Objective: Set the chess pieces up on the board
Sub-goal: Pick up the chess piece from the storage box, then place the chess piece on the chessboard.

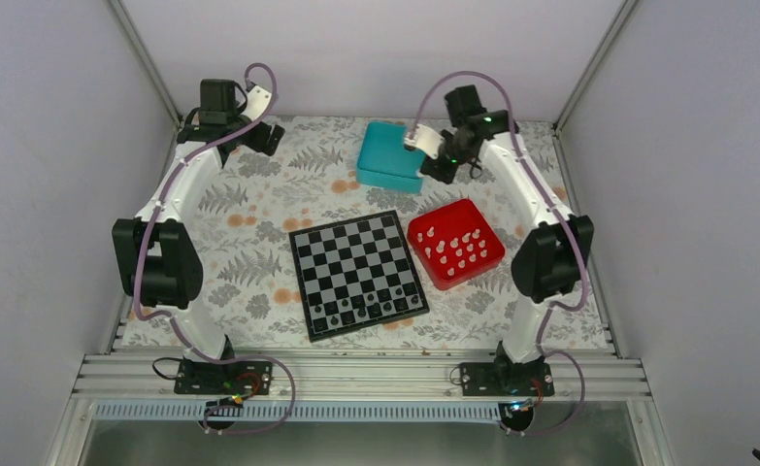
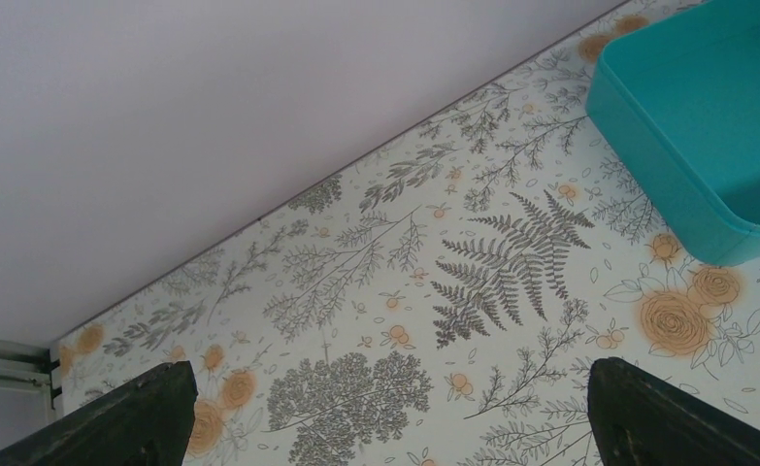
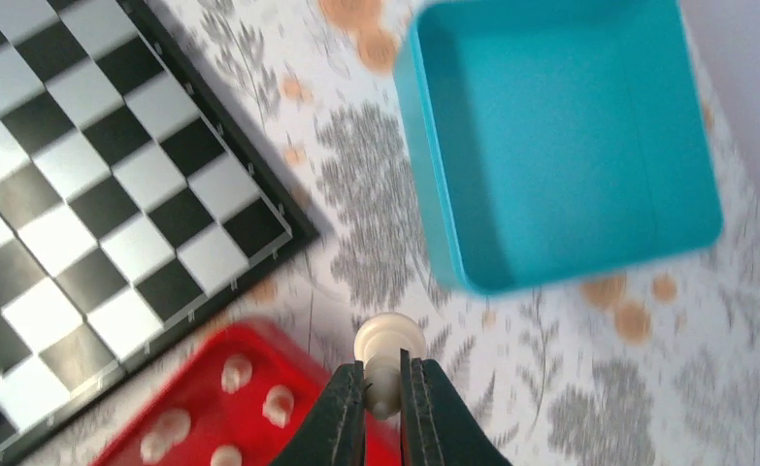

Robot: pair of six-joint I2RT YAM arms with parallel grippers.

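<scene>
Right gripper (image 3: pixel 383 377) clamped on the stem of a white chess piece (image 3: pixel 387 340), held near the teal box's front right corner, presumably for carrying to the board (image 3: pixel 114 194). Left gripper (image 2: pixel 390 403), jaws wide apart, hangs over the table (image 2: pixel 356 291), apparently idle.

Soft, even light fills the enclosure, bright with no glare; shadows on the tablecloth (image 1: pixel 259 194) are faint; from above, the pale walls (image 1: pixel 55 146) lean outward at the edges; the left wrist view is sharp across the cloth's ferns; the right wrist view is smeared by motion, the teal box (image 3: pixel 560 146) and red tray (image 3: pixel 196 393) blurred, the white chess piece (image 3: pixel 387 349) clearer.
</scene>
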